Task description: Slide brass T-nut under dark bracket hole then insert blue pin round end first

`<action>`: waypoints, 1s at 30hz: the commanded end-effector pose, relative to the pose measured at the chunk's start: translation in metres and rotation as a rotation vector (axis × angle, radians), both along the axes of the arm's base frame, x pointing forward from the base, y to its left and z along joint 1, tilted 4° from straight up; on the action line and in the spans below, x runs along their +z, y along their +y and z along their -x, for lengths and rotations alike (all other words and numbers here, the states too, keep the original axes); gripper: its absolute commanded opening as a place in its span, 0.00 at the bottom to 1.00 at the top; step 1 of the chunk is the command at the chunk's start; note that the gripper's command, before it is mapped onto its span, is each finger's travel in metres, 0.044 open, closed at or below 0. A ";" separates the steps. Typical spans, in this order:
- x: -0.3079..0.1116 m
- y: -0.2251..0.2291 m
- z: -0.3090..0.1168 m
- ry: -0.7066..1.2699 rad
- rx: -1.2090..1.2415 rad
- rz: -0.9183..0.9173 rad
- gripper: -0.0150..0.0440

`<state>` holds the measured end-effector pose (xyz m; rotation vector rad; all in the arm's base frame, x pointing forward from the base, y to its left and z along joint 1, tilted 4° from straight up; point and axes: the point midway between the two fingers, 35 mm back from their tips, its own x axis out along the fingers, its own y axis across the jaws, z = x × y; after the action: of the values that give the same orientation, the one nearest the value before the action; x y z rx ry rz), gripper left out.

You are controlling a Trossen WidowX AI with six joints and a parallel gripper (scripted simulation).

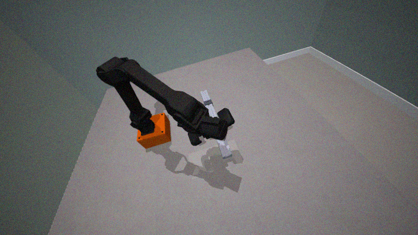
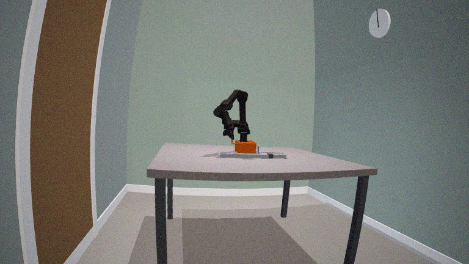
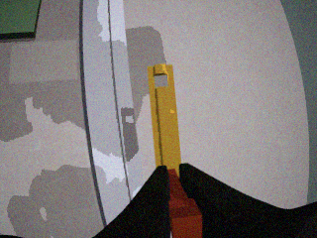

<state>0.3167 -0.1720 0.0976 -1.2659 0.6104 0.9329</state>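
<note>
Got the T-nut by its orange handle, nut's up over the table

So my pincer [image 2: 231,139] [image 3: 172,173] was clenched on the orange handle [image 2: 232,141] [image 3: 185,218], fingertips on either side of it. The brass T-nut [image 3: 165,119] was on the handle's end, up in the air, its long flat body reaching away from my fingertips in the wrist view, with a square hole near the far end. It wasn't in the slot.

Just beside it in that view, and lower down, was the aluminum rail [image 1: 225,150] [image 2: 242,156] [image 3: 101,99], lying on the tabletop [image 1: 138,195] [image 2: 256,169] with my shadow across part of it. The dark bracket [image 1: 208,102] [image 2: 270,156] sat across the rail, nearer one end, well apart from my pincer. A corner of the green tray [image 3: 17,17] showed on the other side of the rail from the nut. The blue pin [image 2: 258,150] stood upright near my orange base [image 1: 165,132] [image 2: 245,147].
</note>
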 end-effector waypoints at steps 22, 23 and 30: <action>-0.002 0.002 0.007 -0.090 0.010 0.010 0.00; -0.002 0.002 0.007 -0.094 0.011 0.011 0.00; -0.003 0.002 0.009 -0.118 0.012 0.015 0.00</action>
<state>0.3089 -0.1707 0.0954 -1.3202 0.5302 0.8634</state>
